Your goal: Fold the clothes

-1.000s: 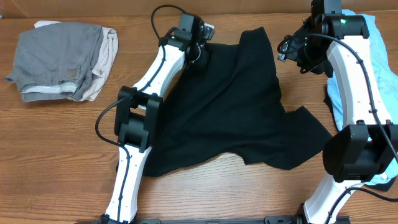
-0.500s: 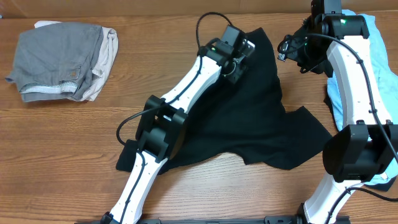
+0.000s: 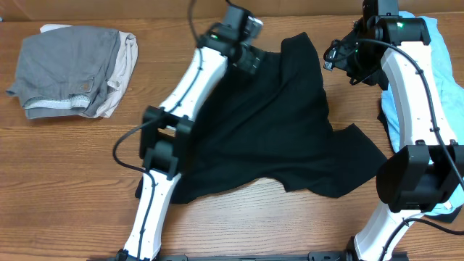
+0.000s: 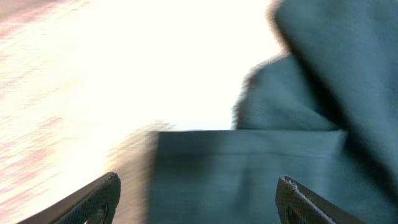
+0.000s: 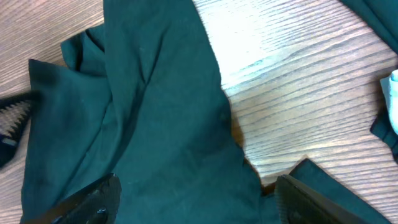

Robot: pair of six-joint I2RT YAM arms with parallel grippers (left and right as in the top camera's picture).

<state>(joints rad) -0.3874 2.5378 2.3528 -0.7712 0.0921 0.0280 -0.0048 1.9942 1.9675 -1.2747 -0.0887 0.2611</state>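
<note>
A black garment (image 3: 275, 123) lies spread and creased across the middle of the table. My left gripper (image 3: 252, 56) hovers over its top left edge. In the left wrist view, blurred by motion, the left gripper (image 4: 199, 199) is open over dark cloth (image 4: 261, 174) with nothing between its fingers. My right gripper (image 3: 339, 61) hangs by the garment's top right edge. The right gripper (image 5: 199, 196) is open above the black garment (image 5: 155, 124) and holds nothing.
A folded pile of grey and beige clothes (image 3: 72, 69) sits at the back left. A light blue garment (image 3: 444, 69) lies at the right edge behind the right arm. Bare wood (image 3: 65, 181) shows at the front left.
The left arm swung right over the black garment, then back toward its top left edge, and its jaws opened. The right arm has not moved.
</note>
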